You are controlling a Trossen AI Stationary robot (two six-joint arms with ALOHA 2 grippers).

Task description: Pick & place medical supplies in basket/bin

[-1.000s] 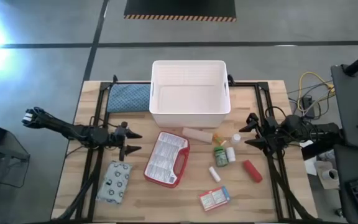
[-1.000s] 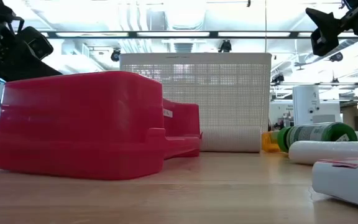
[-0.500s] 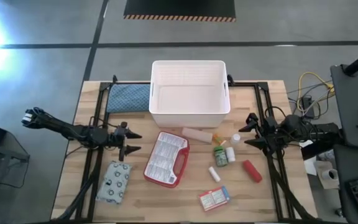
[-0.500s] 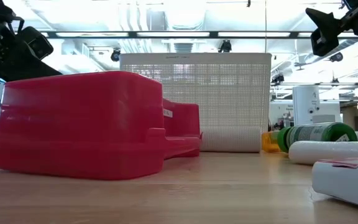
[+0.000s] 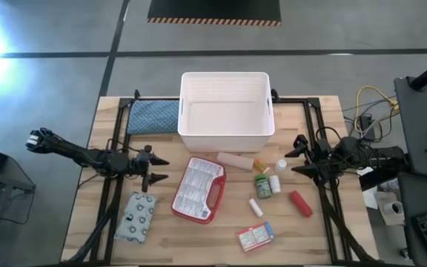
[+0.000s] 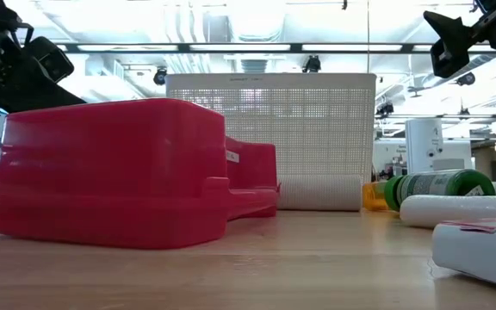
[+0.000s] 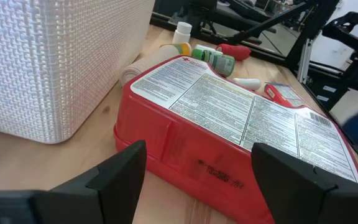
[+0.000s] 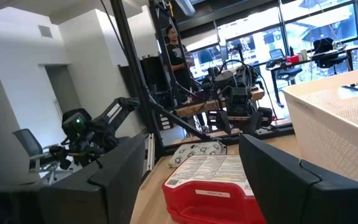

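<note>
The white slotted tub stands at the table's far middle. The red-edged flat case lies near it, with the patterned pouch to its left. A tan roll, green bottle, white tubes, red cylinder and small box lie to the right. My left gripper hovers open left of the case. My right gripper hovers open at the right, above the table.
A blue quilted pad lies left of the tub. Black frame rails run along both table sides. Bare wood shows along the near edge. A person stands in the room beyond the table.
</note>
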